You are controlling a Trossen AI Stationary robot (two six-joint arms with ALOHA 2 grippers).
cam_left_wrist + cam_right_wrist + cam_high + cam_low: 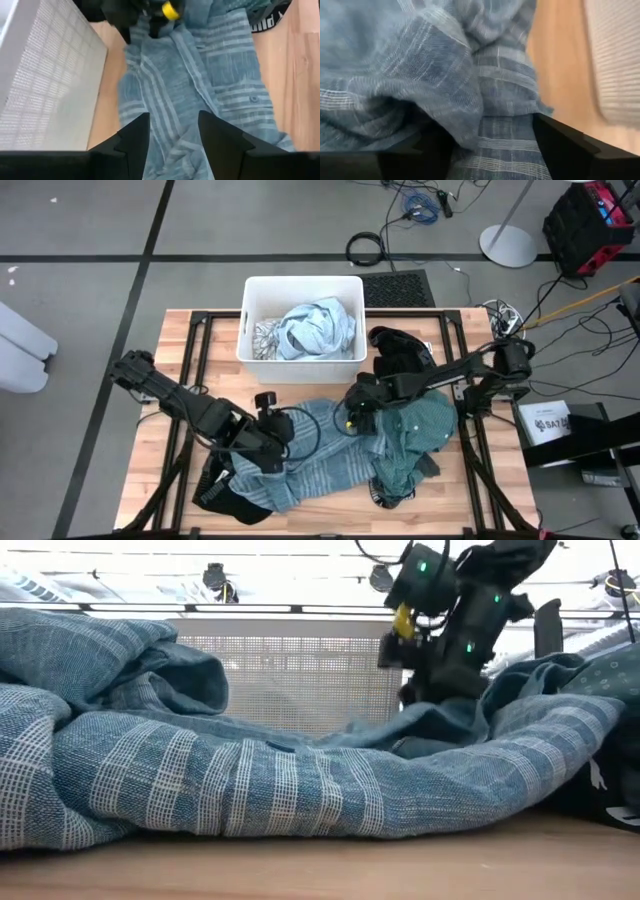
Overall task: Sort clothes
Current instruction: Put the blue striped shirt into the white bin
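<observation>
A blue striped shirt (320,450) lies crumpled across the middle of the table; it also shows in the low view (300,780). A teal green garment (425,430) lies at its right end. One black garment (400,345) lies behind that, and another (230,500) at the near left. My left gripper (172,140) is open over the shirt's left part, a ridge of cloth below its fingers. My right gripper (490,150) is open and down on the shirt's far right part (350,418). No magenta pieces show. My left gripper: I cannot tell whether its fingers touch the shirt. My right gripper comes at the shirt from above, slanting toward the table's left, and a raised fold (470,120) of the striped cloth bulges between its spread fingers (560,145). The shirt lies slack on the table.
A white bin (250,310) stands at the far middle of the table, holding a light blue garment (315,325) and a white-grey patterned one (265,338). Its wall shows close beside my left gripper (45,85). Bare wood lies at the near right (480,490).
</observation>
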